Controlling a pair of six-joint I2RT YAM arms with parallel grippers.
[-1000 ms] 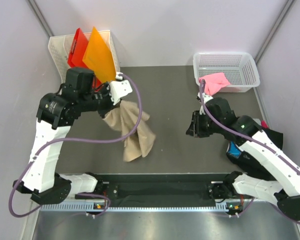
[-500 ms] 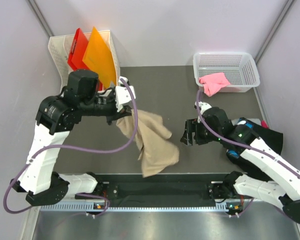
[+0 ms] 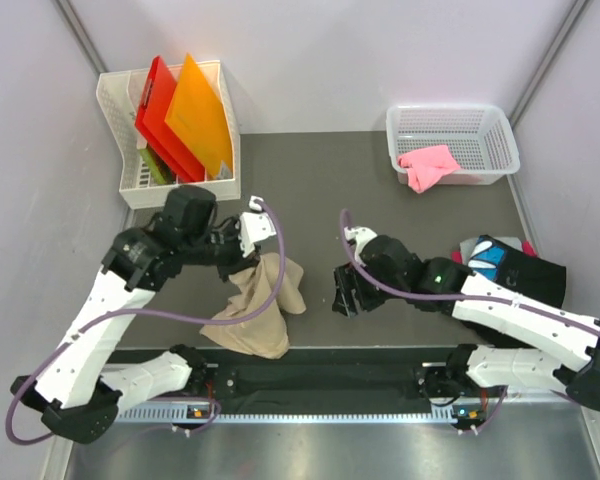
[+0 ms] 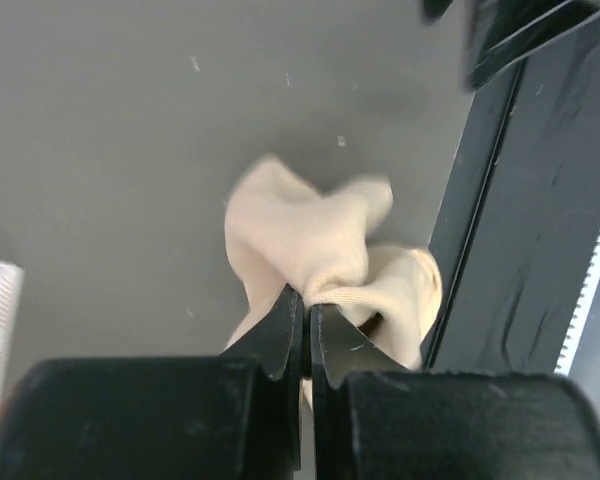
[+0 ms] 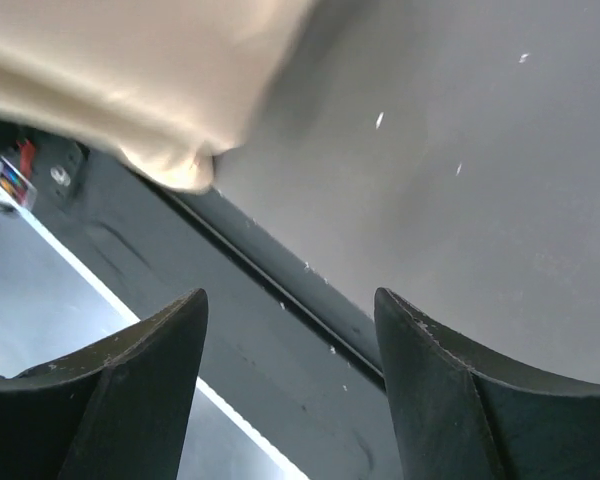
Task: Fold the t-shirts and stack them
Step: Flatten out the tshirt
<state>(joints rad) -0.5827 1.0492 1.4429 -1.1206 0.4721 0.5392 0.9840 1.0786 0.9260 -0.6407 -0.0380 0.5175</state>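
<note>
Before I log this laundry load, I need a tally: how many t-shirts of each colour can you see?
Tan t-shirt: 1, pinched in the left tool
Pink t-shirt: 1, in the white basket
Black t-shirt with blue-and-white print: 1, at the table's right side
Grey t-shirt: 1, under the black one
Red t-shirt: 1, under the black one
Total: 5 t-shirts

My dark table [image 3: 320, 180] carries a rack [image 3: 128, 178] upper left, basket [image 3: 450, 125] upper right, black t-shirt [image 3: 535, 272] right, tan t-shirt [image 3: 255, 318] lower left.
</note>
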